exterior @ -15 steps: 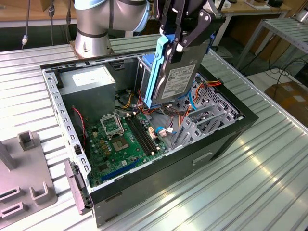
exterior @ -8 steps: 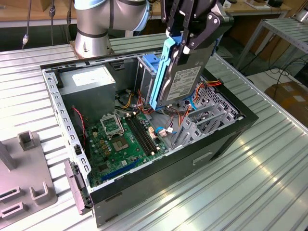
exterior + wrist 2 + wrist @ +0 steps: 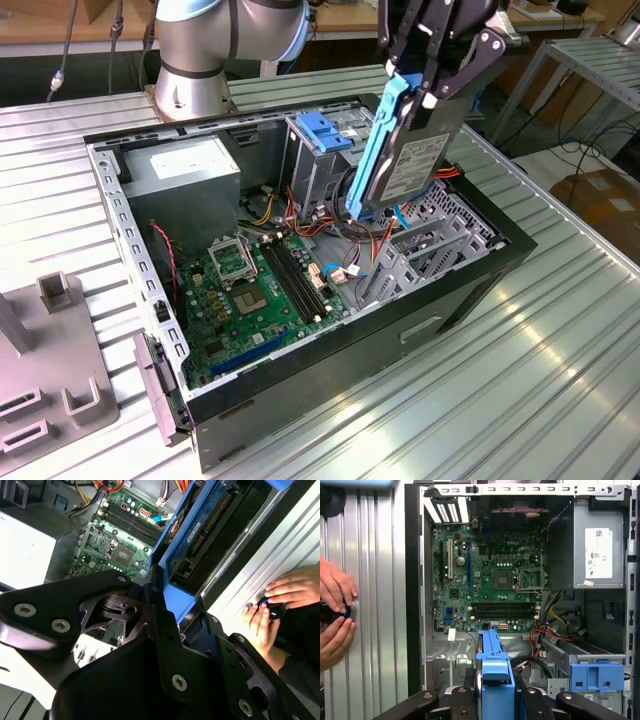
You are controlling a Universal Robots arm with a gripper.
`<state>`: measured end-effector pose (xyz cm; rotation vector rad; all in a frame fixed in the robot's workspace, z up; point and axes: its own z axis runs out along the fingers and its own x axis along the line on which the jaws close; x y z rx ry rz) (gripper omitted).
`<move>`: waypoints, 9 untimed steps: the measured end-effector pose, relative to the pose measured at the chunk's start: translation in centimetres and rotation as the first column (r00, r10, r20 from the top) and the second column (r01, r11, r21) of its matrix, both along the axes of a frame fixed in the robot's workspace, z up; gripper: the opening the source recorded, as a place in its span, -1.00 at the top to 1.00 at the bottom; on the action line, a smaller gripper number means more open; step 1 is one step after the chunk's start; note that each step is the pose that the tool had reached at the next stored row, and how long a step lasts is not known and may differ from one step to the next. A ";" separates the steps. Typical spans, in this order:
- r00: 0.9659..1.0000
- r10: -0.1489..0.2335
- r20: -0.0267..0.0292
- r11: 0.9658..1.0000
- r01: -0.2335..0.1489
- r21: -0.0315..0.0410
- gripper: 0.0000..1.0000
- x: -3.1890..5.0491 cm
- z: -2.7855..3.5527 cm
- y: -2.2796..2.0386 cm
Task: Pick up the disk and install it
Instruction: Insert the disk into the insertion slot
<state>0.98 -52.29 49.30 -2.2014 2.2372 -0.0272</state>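
The disk [image 3: 420, 165] shows matt grey metal framed in blue plastic.

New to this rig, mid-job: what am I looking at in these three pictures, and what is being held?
This is one robot arm with a gripper. The exterior view comes from a camera off the arm; both wrist views come from cameras riding on it. On the ribbed metal table lies an open computer case, showing a green motherboard, grey power supply and blue-topped drive cage. The gripper is shut on the disk, holding it tilted above the case. A person's hands touch a small dark object on the table.
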 end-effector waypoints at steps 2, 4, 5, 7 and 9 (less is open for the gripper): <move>1.000 0.000 0.000 1.000 0.000 0.000 0.26 0.84 -0.05 -0.03; 1.000 0.000 0.000 1.000 0.000 0.000 0.26 1.71 -0.12 -0.12; 1.000 0.000 0.000 1.000 0.000 0.000 0.26 2.13 -0.21 -0.29; 1.000 0.000 0.000 1.000 0.000 0.000 0.26 2.45 -0.40 -0.71; 1.000 0.000 0.000 1.000 0.000 0.000 0.26 2.53 -0.56 -1.03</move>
